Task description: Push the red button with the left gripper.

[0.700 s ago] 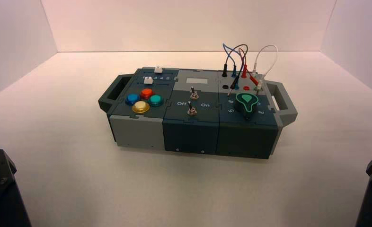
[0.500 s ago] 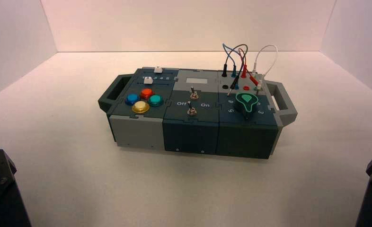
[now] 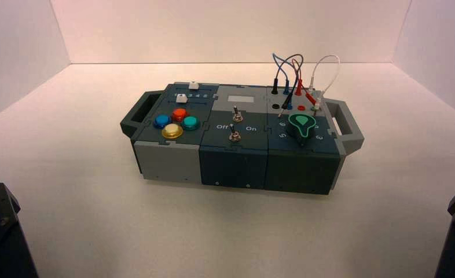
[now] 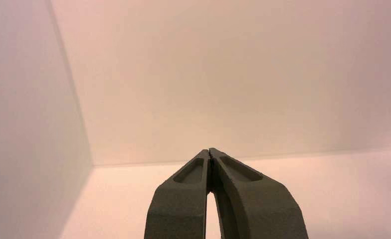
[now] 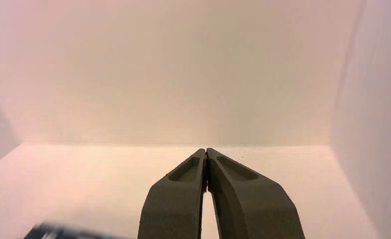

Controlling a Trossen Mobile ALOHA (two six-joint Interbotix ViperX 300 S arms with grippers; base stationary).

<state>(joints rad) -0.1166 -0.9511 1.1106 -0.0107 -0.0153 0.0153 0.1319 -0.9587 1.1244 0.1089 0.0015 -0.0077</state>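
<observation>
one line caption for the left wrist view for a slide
Left gripper shut, fingertips together, facing a bare wall and floor; the red button is out of this view.

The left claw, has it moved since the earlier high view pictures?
Yes, slightly. The left claw is still at the near left corner, far from the red button, but turned a little since then.

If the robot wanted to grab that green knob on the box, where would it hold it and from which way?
A guess: across the two flanks of the green knob, coming straight down from above. It stands up off the box's right section, broad and rounded at the back and narrowing to a point at the front, so its sides offer the firmest hold.
</observation>
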